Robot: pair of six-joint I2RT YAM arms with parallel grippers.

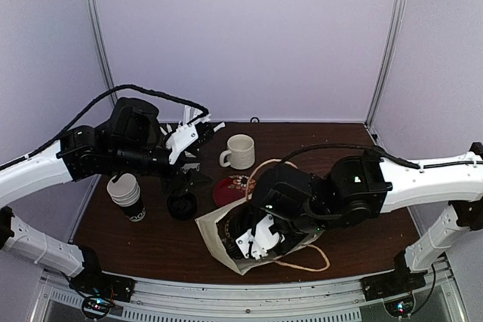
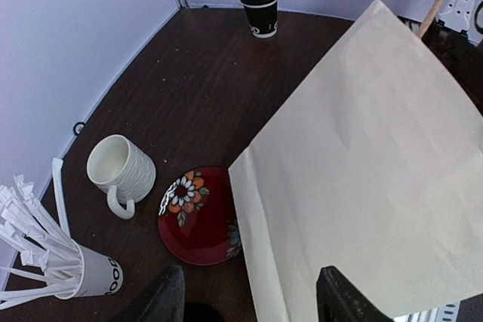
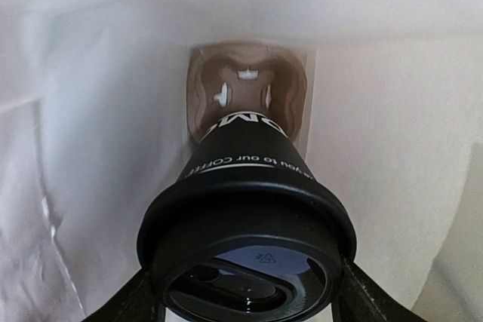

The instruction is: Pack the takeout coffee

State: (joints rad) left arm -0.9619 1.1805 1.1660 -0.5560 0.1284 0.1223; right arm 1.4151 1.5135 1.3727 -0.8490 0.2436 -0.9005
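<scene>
Black-lidded cup [image 3: 245,186], white-lettered, sits inside paper bag [image 3: 98,148].

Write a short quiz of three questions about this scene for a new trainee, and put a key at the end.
1. True or false: the right end effector grips a lidded black cup inside the paper bag.
2. In the left wrist view, what stands beside the red flowered plate? A) a cream mug B) a glass bottle C) a metal spoon
3. In the same view, how many black cups stand on the table outside the bag?
Key: 1 true; 2 A; 3 one, the second black cup at the table's far end.
</scene>
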